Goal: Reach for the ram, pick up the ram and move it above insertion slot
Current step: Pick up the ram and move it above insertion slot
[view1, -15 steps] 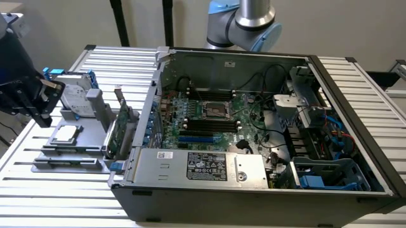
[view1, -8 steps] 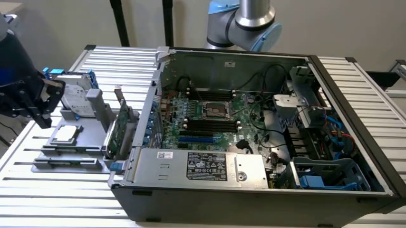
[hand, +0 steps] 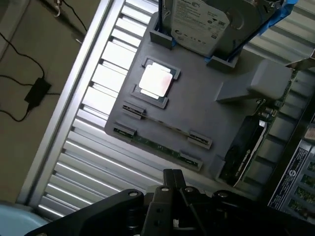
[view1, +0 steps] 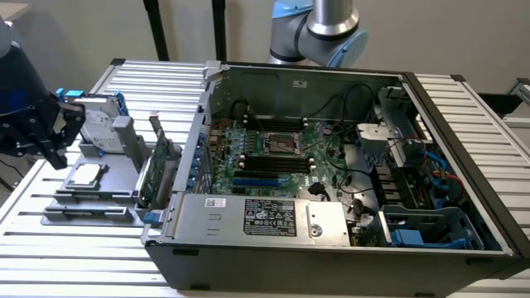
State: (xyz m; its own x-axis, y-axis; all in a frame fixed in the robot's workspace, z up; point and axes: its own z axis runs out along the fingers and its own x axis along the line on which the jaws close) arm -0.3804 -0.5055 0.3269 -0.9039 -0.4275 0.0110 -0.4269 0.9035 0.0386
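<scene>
Green ram (hand: 156, 146), grey tray (hand: 197, 108) (silver chip (hand: 155, 82)), black gripper (hand: 172, 176).

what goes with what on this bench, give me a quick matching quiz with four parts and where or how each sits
Things:
1 ram
2 hard drive
3 processor chip
4 expansion card

States:
a silver square lying flat
b thin green strip on edge in the grey holder
c upright next to the computer case
d held between blue rails

Pairs: 1-b, 2-d, 3-a, 4-c

Ram (hand: 157, 146) on edge in gray tray (hand: 197, 113) slot; hand (hand: 171, 179) near.
</scene>
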